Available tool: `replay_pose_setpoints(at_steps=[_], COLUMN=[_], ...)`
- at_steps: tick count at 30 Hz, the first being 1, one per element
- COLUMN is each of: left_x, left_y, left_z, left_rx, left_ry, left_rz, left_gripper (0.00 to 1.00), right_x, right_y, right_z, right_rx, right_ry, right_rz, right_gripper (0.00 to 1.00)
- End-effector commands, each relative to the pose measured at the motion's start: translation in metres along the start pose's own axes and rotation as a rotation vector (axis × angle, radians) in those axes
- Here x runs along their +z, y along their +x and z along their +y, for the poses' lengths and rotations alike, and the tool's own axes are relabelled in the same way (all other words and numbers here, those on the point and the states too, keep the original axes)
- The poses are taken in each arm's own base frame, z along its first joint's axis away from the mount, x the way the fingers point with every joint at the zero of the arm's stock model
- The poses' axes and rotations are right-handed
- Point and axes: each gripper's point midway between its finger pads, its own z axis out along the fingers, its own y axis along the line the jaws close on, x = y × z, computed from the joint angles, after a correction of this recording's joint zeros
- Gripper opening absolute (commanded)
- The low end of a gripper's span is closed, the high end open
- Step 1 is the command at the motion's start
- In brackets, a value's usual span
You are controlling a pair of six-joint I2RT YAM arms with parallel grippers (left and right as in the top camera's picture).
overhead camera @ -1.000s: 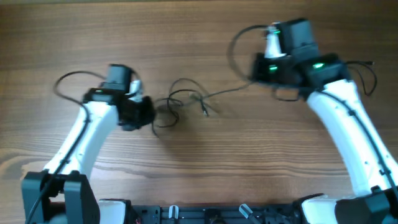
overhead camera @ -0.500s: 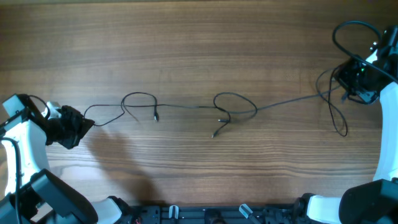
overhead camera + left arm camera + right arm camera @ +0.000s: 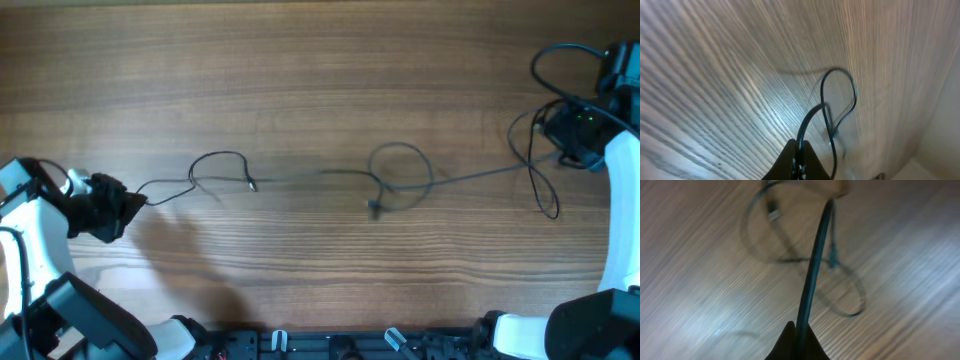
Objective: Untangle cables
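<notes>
**A:** Where do we have the cables (image 3: 470,177) right now?

**B:** Strung in one long line across the middle of the table (image 3: 300,60). Our left pincer (image 3: 135,199) is clamped on one end near the left edge, and our right pincer (image 3: 555,150) is clamped on the other end near the right edge. In both wrist views we see a black cord running straight out from tips pressed together.

**A:** What do we think could go wrong from here?

**B:** Two loops sit in the line: a small loop (image 3: 218,156) left of centre and a rounder loop (image 3: 400,146) near the middle, which crosses itself just above a plug (image 3: 375,208). If we pull wider, we judge either crossing could cinch into a knot instead of opening. A hard tug could also slide the thin cord out of a pincer. The separate loose cable lying by our right pincer could snag too.

**A:** And how much room do we have?

**B:** Very little outward, since both arms are already close to the table's side edges. The far half of the table is bare wood, and so is the strip nearer us, so we would rather work a loop open there than stretch sideways
</notes>
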Motion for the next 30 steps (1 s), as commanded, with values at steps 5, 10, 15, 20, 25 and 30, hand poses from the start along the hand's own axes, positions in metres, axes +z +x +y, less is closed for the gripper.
replay_pose_setpoints(at_steps=[5,10,15,20,25,30], left_x=[-0.022,-0.030,-0.029,-0.010,0.019,0.040], left_y=[-0.027,-0.034,-0.027,-0.005,0.035,0.058], left_z=[0.032,0.037,0.020,-0.011,-0.045,-0.046], left_rx=[-0.263,-0.359,-0.353,-0.183,0.090,0.237], left_ry=[0.004,0.053,0.133,0.129,0.074,-0.077], left_rz=[-0.090,-0.104,-0.054,0.023,0.115,0.120], left_gripper=[0.04,0.04,0.04,0.04,0.04,0.04], right_x=[0.001,0.002,-0.011,-0.107,-0.108,-0.041], right_y=[-0.018,-0.019,-0.014,0.041,0.116,0.082], right_z=[-0.040,-0.041,0.034,0.147,0.173,0.111], right_rx=[0.181,0.196,-0.059,-0.543,-0.902,-0.598], right_ry=[0.060,0.054,-0.366,-1.126,-1.000,-0.219], right_rz=[-0.038,-0.038,0.023,0.057,0.079,-0.016], right_gripper=[0.04,0.04,0.04,0.04,0.04,0.04])
